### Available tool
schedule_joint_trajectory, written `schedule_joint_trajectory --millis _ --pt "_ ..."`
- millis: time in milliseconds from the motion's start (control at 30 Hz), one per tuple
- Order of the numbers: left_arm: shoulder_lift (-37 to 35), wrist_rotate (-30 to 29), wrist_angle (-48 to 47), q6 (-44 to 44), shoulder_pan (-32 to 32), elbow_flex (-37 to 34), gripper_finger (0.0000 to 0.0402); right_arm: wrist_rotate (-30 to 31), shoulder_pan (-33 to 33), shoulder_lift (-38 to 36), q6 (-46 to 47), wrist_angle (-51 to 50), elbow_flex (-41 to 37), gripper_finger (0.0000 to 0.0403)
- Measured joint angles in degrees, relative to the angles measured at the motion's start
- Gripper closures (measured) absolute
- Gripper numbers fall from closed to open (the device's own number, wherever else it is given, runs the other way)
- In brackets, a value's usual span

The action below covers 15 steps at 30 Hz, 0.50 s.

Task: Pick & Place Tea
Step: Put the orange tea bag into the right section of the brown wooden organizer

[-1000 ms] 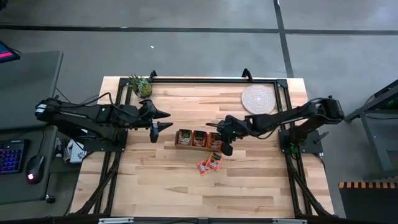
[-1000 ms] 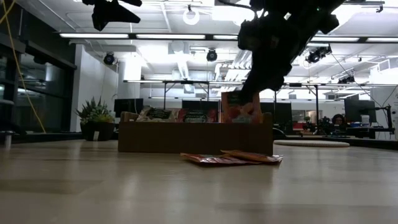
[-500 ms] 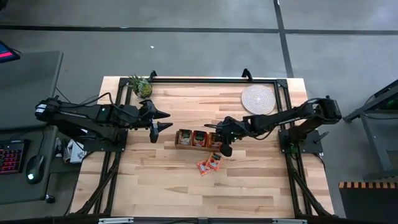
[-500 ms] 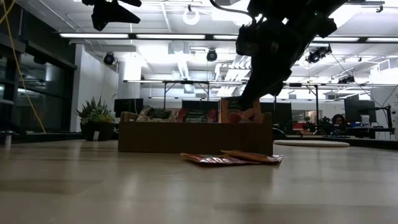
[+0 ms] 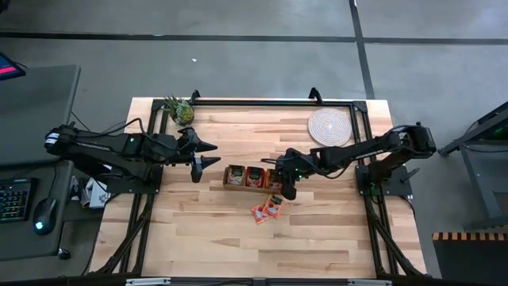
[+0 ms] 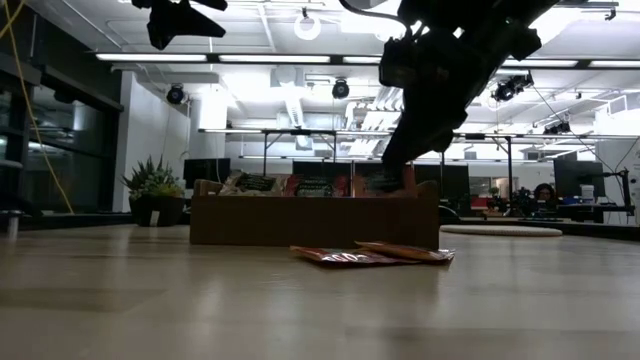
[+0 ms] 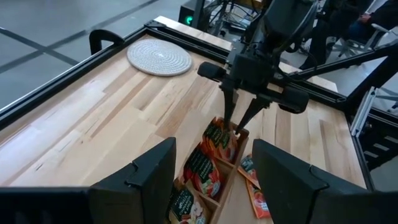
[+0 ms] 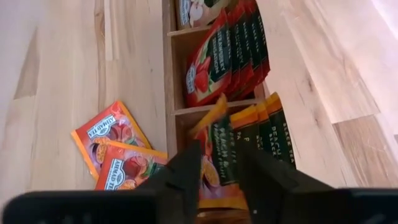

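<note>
The long brown wooden box (image 5: pixel 252 176) lies mid-table with tea sachets standing in its three compartments (image 8: pixel 225 55). My right gripper (image 5: pixel 286 187) points down into the box's right-end compartment (image 8: pixel 252 134), letting go of an orange tea sachet (image 8: pixel 213 163). Two or three loose orange sachets (image 5: pixel 267 210) lie flat on the table just near of the box and also show in the right wrist view (image 8: pixel 117 149). My left gripper (image 5: pixel 203 153) hovers open and empty to the left of the box. My right gripper is letting go of the orange sachet between its two fingers (image 8: pixel 186 177), at the sachet's upper part (image 8: pixel 214 177). The fingers come from above, pointing down into the compartment (image 7: pixel 235 121). The sachet stands tilted inside the compartment among the other sachets, one corner (image 8: pixel 217 102) sticking up.
A round pale woven mat (image 5: pixel 329 125) lies at the far right. A small pineapple-like plant (image 5: pixel 179 109) stands at the far left. A black frame (image 5: pixel 262 102) runs round the table's edges. Bare wood lies near of the loose sachets.
My right gripper has gone down with the orange sachet. A second ago the sachet stood above the box's wall in the low view. Now it has sunk into the right-end compartment, its top still above the rim.
</note>
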Motion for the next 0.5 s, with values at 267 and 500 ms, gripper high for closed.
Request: schedule_joint_trajectory --millis 267,500 --pt "0.0 2.4 0.1 -2.6 0.0 0.0 0.0193 0.6 0.0 -1.0 0.2 -0.1 1.3 0.0246" --pt "4.3 6.9 0.3 -7.5 0.0 0.0 0.0193 3.8 0.0 -5.0 1.9 -1.7 4.1 0.0242"
